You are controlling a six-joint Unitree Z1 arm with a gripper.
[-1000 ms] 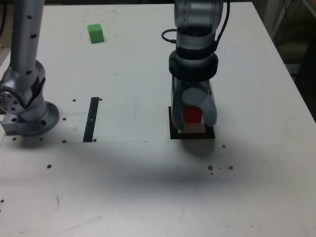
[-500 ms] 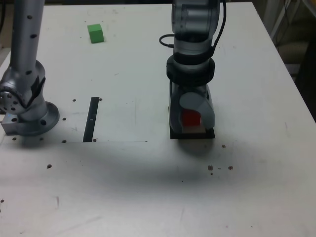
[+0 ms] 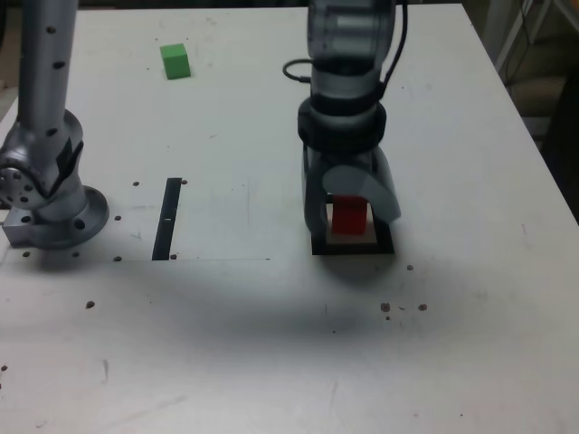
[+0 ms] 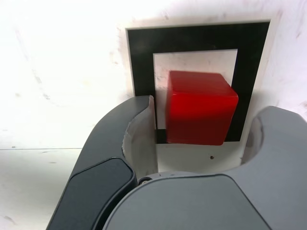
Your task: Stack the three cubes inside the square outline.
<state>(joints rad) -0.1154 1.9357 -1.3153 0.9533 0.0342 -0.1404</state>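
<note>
The red cube (image 3: 349, 217) (image 4: 200, 106) sits on the pale centre of the square outline (image 3: 384, 246) (image 4: 144, 48). My gripper (image 3: 349, 226) (image 4: 206, 112) hangs straight down over it, open, with one finger on each side of the cube. In the wrist view a small gap shows between the cube and each finger. The green cube (image 3: 175, 61) lies alone far back at the exterior view's left. The yellow cube is not in view.
The arm's base (image 3: 50, 203) stands at the exterior view's left edge. A thin black strip (image 3: 167, 219) lies flat between the base and the square. The white table's right edge (image 3: 543, 163) runs close to dark clutter beyond it.
The jaws have spread apart from the red cube, which now rests in the square. The wrist has shifted slightly towards the exterior view's left.
</note>
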